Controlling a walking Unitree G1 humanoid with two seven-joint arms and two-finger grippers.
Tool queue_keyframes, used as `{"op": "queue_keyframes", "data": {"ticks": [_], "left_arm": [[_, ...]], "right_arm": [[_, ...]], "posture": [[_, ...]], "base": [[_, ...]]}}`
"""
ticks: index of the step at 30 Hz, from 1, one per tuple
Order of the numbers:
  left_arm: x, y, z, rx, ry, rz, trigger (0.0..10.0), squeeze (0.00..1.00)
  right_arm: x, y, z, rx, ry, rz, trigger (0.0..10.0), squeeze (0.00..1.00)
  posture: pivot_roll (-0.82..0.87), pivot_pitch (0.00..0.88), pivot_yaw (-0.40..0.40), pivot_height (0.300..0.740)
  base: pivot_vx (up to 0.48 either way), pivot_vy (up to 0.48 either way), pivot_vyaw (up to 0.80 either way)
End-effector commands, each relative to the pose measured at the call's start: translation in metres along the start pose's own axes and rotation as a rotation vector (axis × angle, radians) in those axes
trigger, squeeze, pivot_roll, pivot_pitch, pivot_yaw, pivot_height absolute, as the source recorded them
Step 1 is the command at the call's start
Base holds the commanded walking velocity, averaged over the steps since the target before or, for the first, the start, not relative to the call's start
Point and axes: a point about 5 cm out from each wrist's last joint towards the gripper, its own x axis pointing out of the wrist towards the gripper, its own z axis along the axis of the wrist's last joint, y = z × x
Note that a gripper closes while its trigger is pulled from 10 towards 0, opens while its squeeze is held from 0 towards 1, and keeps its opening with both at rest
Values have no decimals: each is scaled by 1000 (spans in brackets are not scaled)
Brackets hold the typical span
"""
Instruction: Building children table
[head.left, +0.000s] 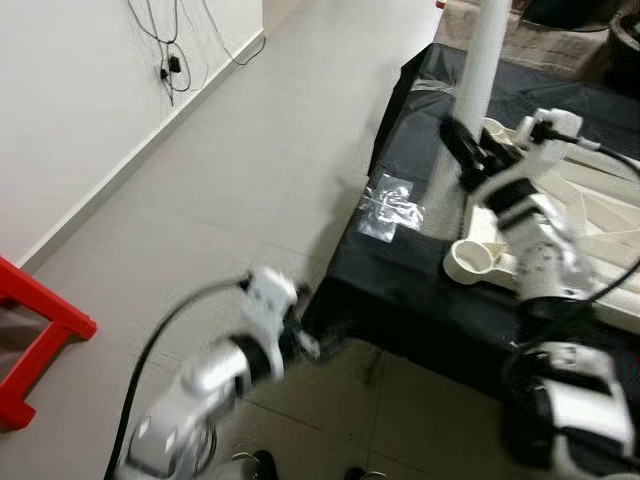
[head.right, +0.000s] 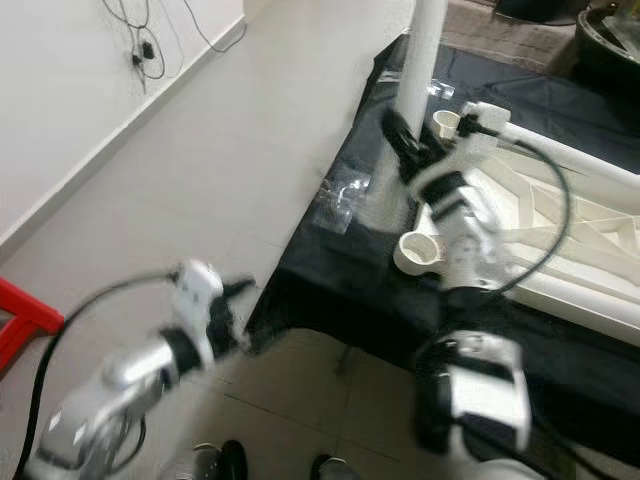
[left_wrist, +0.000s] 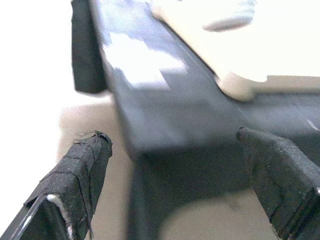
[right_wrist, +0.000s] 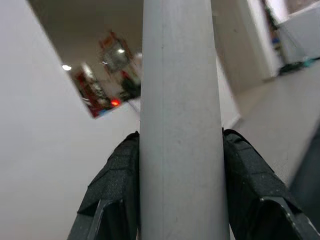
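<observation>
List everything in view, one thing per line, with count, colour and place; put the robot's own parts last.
table leg: one, white tube, upright at the tabletop's corner, held by the right gripper.
tabletop: one, white, upside down on the black cloth, round sockets at its corners.
black cloth: one, covering the low platform.
plastic bag: one, clear, on the cloth near its edge.
red frame: one, on the floor by the wall.
cables: several, black, on the white wall.
left gripper: open, at the cloth's near corner.
right gripper: shut on the table leg.
</observation>
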Motion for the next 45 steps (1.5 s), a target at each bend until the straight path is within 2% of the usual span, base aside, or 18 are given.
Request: {"op": "queue_keyframes", "data": {"ticks": [1, 3, 4, 5, 6, 7, 10, 12, 13, 14, 19, 26, 31, 33, 35, 38, 41, 45], "left_arm": [[7, 6, -5, -46, 34, 0, 10000, 1000], [7, 6, -5, -46, 34, 0, 10000, 1000], [11, 6, -3, -76, 33, -31, 10000, 1000], [14, 3, -1, -131, 32, -96, 10000, 494], [14, 3, -1, -131, 32, -96, 10000, 494], [17, -3, 3, -194, 27, -179, 10000, 0], [18, -7, 6, -239, 19, -247, 10000, 0], [16, -20, 11, -334, 30, -420, 10000, 0], [16, -20, 11, -334, 30, -420, 10000, 0], [10, -29, 9, -363, 63, -542, 10000, 0], [3, -36, 6, -369, 105, -632, 10000, 0], [-3, -33, 5, -339, 138, -674, 10000, 0], [-5, -12, 2, -262, 168, -598, 10000, 0], [-10, -6, 1, -247, 194, -616, 10000, 0], [-25, -4, 2, -233, 249, -716, 10000, 0], [-33, -6, 7, -256, 264, -792, 10000, 0], [-30, -5, 7, -265, 250, -770, 10000, 0], [-16, 0, -2, -255, 219, -657, 10000, 0]], "right_arm": [[-14, 32, -13, 110, 5, 138, 0, 0], [-14, 32, -13, 110, 5, 138, 0, 0], [-20, 44, -19, 155, 19, 200, 0, 0], [-26, 54, -26, 190, 44, 265, 0, 0], [-26, 54, -26, 190, 44, 265, 0, 0], [-32, 62, -32, 223, 77, 321, 0, 0], [-37, 68, -36, 239, 99, 358, 0, 0], [-43, 79, -41, 288, 134, 412, 0, 0], [-43, 79, -41, 288, 134, 412, 0, 0], [-46, 85, -44, 311, 150, 433, 0, 0], [-50, 90, -47, 320, 168, 441, 0, 0], [-55, 94, -55, 329, 201, 446, 0, 0], [-51, 83, -56, 283, 189, 356, 0, 0], [-49, 77, -57, 261, 186, 326, 0, 0], [-48, 70, -56, 243, 186, 303, 0, 0], [-49, 67, -54, 237, 187, 298, 0, 0], [-49, 68, -54, 244, 187, 306, 0, 0], [-54, 80, -54, 277, 196, 379, 0, 0]], "posture": [[110, 147, -52, 740], [110, 147, -52, 740], [108, 143, -50, 740], [101, 138, -48, 740], [101, 138, -48, 740], [98, 137, -47, 740], [95, 136, -46, 740], [93, 134, -44, 740], [93, 134, -44, 740], [92, 133, -42, 740], [94, 128, -39, 740], [92, 122, -40, 740], [93, 117, -43, 740], [93, 114, -45, 740], [97, 111, -45, 740], [98, 112, -48, 740], [98, 117, -47, 740], [89, 120, -43, 740]], "base": [[0, 0, 0], [0, 0, 0], [0, 0, 0], [0, 0, 0], [0, 0, 0], [0, 0, 0], [0, 0, 0], [0, 0, 0], [0, 0, 0], [0, 0, 0], [0, 0, 0], [0, 0, 0], [0, 0, 0], [0, 0, 0], [0, 0, 0], [0, 0, 0], [0, 0, 0], [0, 0, 0]]}}
